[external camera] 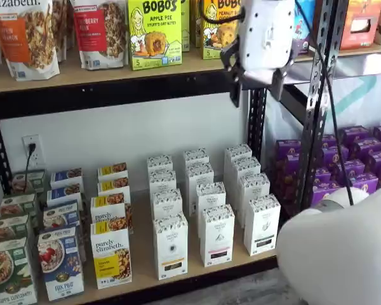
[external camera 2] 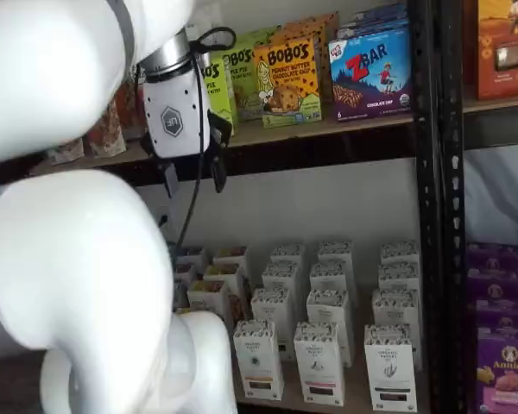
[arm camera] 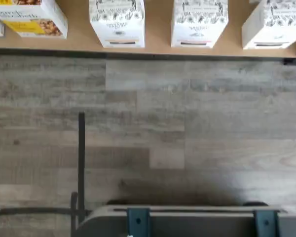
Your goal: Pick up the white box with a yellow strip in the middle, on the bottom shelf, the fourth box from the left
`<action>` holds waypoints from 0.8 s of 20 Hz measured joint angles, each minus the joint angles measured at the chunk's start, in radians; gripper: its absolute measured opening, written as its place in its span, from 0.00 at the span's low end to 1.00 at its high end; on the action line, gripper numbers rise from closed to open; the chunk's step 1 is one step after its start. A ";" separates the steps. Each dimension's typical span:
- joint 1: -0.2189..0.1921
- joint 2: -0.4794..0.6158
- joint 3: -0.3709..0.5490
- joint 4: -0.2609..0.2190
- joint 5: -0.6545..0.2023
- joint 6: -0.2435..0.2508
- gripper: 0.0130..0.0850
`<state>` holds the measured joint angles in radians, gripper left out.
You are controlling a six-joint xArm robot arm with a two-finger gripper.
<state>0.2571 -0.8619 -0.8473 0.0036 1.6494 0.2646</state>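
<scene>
The white box with a yellow strip (external camera: 170, 245) stands in the front row of the bottom shelf (external camera: 143, 272), right of a Purely Elizabeth box (external camera: 111, 257). It shows in both shelf views (external camera 2: 259, 358), and in the wrist view (arm camera: 117, 22) on the tan board (arm camera: 158, 43). Two more white boxes (external camera: 216, 234) (external camera: 262, 223) stand to its right, with rows of like boxes behind. My gripper (external camera: 256, 93) hangs high above them at the level of the upper shelf, open with a clear gap between the black fingers and nothing in it. It shows the same way in the other shelf view (external camera 2: 194, 179).
The upper shelf holds Bobo's boxes (external camera: 155, 32) and granola bags (external camera: 26, 35). A black rack upright (external camera: 257, 127) stands just right of the white boxes, with purple boxes (external camera: 362, 165) beyond it. My white arm (external camera 2: 78, 285) fills the foreground. Grey plank floor (arm camera: 187, 128) lies before the shelf.
</scene>
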 joint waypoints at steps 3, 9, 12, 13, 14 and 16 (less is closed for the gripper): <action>0.051 0.023 0.041 -0.016 -0.072 0.051 1.00; 0.127 0.074 0.101 -0.031 -0.198 0.132 1.00; 0.163 0.099 0.133 -0.036 -0.268 0.170 1.00; 0.170 0.105 0.146 -0.030 -0.298 0.177 1.00; 0.178 0.113 0.157 -0.028 -0.324 0.185 1.00; 0.194 0.138 0.171 -0.030 -0.361 0.203 1.00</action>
<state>0.4514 -0.7243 -0.6766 -0.0259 1.2884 0.4675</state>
